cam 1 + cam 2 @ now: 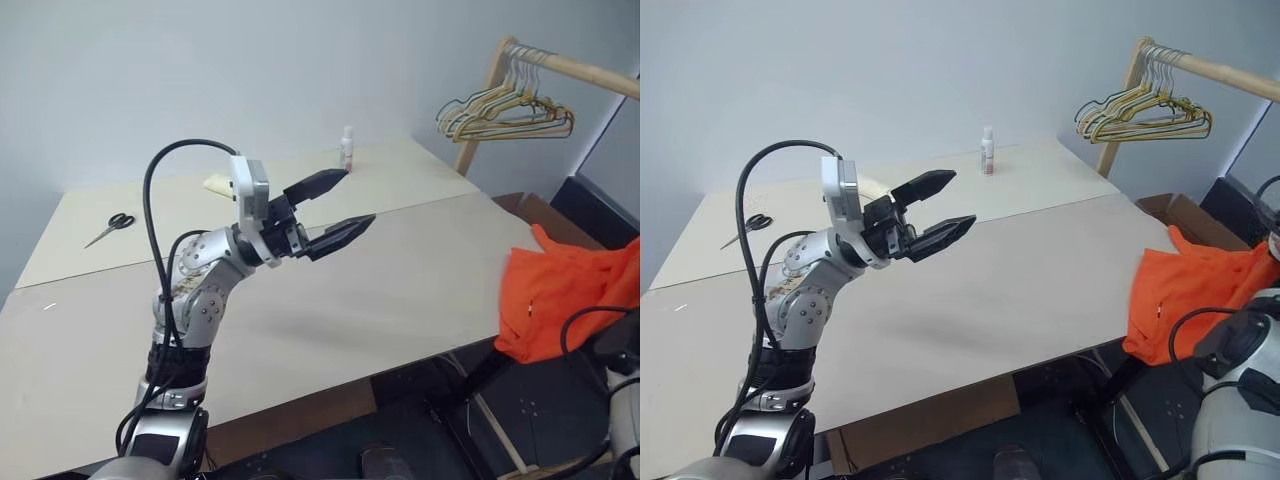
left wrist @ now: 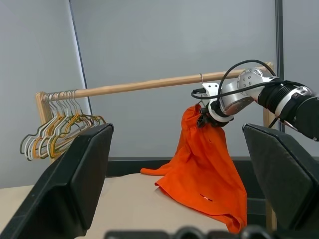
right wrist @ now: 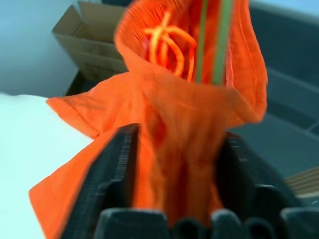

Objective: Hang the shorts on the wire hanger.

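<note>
Shorts (image 2: 202,164) hang off table's (image 1: 300,290) right edge, top bunched up by wooden rail (image 2: 129,87), lower hem draped on tabletop corner. Left to right: scissors (image 1: 110,227) near far-left edge; wide bare tabletop mid; left gripper (image 1: 335,205) raised over table, fingers spread wide, holding nothing, well apart from shorts; small bottle (image 1: 347,148) at far edge; bunched hangers (image 1: 505,112) on rail. Right gripper (image 3: 174,164) at shorts' top, fingers parted, orange cloth between them. Wire hanger (image 3: 212,40): two thin green strands inside gathered waistband. Fabric bright orange, creased.
</note>
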You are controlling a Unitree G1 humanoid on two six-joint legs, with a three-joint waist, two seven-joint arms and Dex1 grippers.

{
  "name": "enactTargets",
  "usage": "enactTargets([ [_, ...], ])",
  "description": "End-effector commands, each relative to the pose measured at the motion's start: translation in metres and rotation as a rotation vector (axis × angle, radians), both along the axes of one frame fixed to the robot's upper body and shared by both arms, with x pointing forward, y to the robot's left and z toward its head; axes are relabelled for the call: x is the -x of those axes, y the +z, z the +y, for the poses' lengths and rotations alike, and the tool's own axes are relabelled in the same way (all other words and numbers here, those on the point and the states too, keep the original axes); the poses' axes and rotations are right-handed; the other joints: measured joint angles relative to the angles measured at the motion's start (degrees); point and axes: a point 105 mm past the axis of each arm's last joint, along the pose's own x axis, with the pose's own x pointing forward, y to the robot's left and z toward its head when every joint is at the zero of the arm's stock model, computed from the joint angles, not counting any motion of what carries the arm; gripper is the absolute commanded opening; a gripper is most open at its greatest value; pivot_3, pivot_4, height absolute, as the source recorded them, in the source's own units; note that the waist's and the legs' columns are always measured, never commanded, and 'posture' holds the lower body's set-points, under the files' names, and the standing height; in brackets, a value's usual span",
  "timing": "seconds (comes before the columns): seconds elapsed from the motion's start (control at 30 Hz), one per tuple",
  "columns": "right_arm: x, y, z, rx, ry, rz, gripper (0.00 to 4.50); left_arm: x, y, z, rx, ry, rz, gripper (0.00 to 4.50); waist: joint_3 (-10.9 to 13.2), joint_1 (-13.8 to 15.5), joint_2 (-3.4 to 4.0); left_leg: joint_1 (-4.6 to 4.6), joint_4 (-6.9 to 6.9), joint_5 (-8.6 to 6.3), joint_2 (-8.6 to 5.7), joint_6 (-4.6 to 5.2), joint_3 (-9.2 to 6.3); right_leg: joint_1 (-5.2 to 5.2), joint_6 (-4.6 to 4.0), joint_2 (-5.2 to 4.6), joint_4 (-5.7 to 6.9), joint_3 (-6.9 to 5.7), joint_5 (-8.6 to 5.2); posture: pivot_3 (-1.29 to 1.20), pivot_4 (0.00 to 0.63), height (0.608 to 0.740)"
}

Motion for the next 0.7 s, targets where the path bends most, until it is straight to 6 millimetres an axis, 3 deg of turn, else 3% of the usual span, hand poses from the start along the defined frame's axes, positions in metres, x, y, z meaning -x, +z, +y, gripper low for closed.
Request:
enactTargets([
  [0.03, 0.01, 0.028, -0.002, 0.219, -0.092, 0.041, 4.06, 0.003, 0.008, 0.002, -0.001, 0.018, -0.048, 4.5, 0.0, 0.4, 0.0, 0.0, 0.0, 0.0, 0.01, 0.0, 0.0, 0.0, 0.0, 0.0, 0.0, -0.01, 0.0, -0.14, 0.0, 0.74],
  [0.07, 0.012, 0.033, -0.001, 0.295, -0.112, 0.072, 4.43, 0.003, 0.008, 0.001, 0.001, 0.017, -0.048, 4.5, 0.0, 0.4, 0.0, 0.0, 0.01, 0.0, 0.0, 0.0, 0.0, 0.0, 0.0, 0.0, 0.0, 0.0, 0.0, -0.14, 0.0, 0.74],
  [0.23, 0.023, 0.072, 0.012, 0.656, -0.247, 0.141, 4.47, 0.003, 0.009, 0.001, 0.003, 0.012, -0.052, 4.5, 0.0, 0.5, 0.03, 0.01, 0.01, 0.0, -0.03, 0.0, 0.01, -0.05, 0.04, -0.04, 0.0, 0.02, 0.02, -0.14, 0.0, 0.74],
  [0.37, 0.017, 0.094, 0.033, 0.874, -0.254, 0.139, 4.47, 0.002, 0.01, 0.003, 0.004, 0.014, -0.055, 4.5, 0.0, 0.4, 0.04, 0.05, 0.01, 0.0, -0.01, -0.01, 0.01, -0.09, 0.04, -0.01, 0.02, 0.03, 0.02, -0.13, 0.0, 0.74],
  [0.53, -0.018, 0.105, 0.069, 1.037, -0.006, 0.0, 4.47, 0.001, 0.007, 0.012, -0.022, 0.044, -0.06, 4.5, 0.1, 0.3, -0.12, 0.43, 0.01, 0.0, -0.01, 0.0, 0.02, 0.0, 0.05, 0.01, 0.0, 0.05, 0.03, -0.11, 0.0, 0.74],
  [0.7, -0.053, 0.097, 0.111, 1.042, 0.368, -0.145, 4.47, -0.008, -0.001, 0.032, -0.095, 0.141, -0.047, 4.5, 0.2, 0.4, -0.23, 0.46, -0.04, 0.0, 0.02, 0.0, 0.04, -0.02, 0.06, 0.04, 0.0, 0.07, 0.03, -0.06, 0.0, 0.74],
])
